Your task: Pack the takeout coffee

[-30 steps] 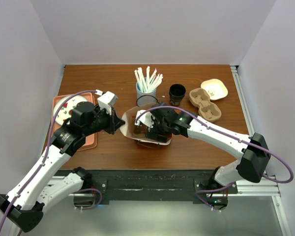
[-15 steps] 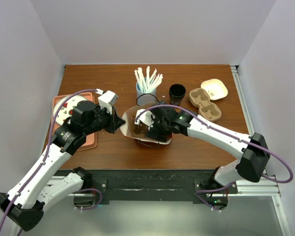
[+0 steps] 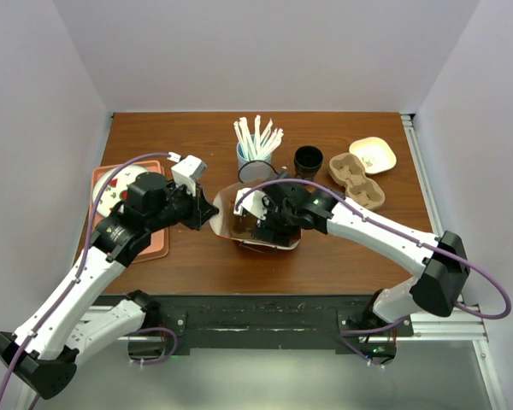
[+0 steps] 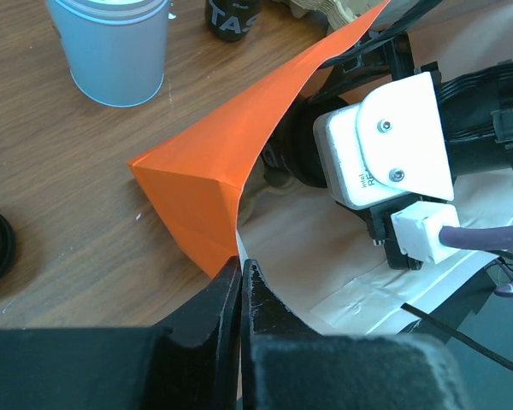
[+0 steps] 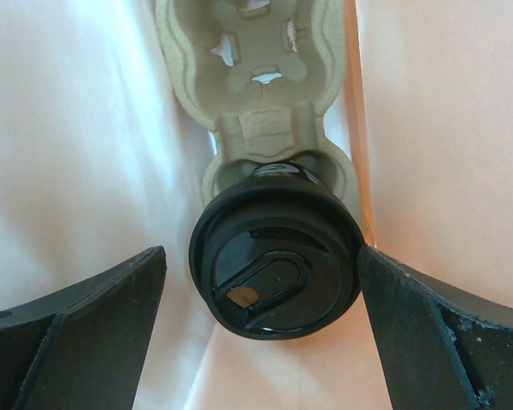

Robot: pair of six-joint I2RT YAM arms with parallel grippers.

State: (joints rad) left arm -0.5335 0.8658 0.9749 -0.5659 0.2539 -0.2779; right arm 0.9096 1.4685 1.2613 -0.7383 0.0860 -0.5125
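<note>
Inside the paper bag (image 5: 85, 128), the takeout coffee (image 5: 276, 256) stands in the near cell of a pulp carrier (image 5: 256, 85). Its round black lid faces the right wrist camera. The far cell of the carrier holds nothing.

Right gripper (image 5: 261, 252): jaws spread wide, one finger on each side of the lid. A clear gap separates the left-hand finger from the lid. The right-hand finger lies just beside the lid rim; contact cannot be confirmed.

Left gripper (image 4: 241, 269): jaws closed on the edge of the bag's mouth, pinching the paper between the fingertips. The bag stands upright on the desk (image 3: 325, 256), mouth open upward, orange outside and white inside.

Readable markings:
- Camera housing (image 4: 385, 141) on the right wrist, seen through the bag's mouth: "intel" and the start of a second word, "RE".
- Black cup (image 4: 232, 15) beyond the bag: white letters "TAS"; the remainder is cut off by the frame edge.

A light blue straw holder (image 4: 115, 47) stands upright on the desk near the black cup, apart from the bag.
</note>
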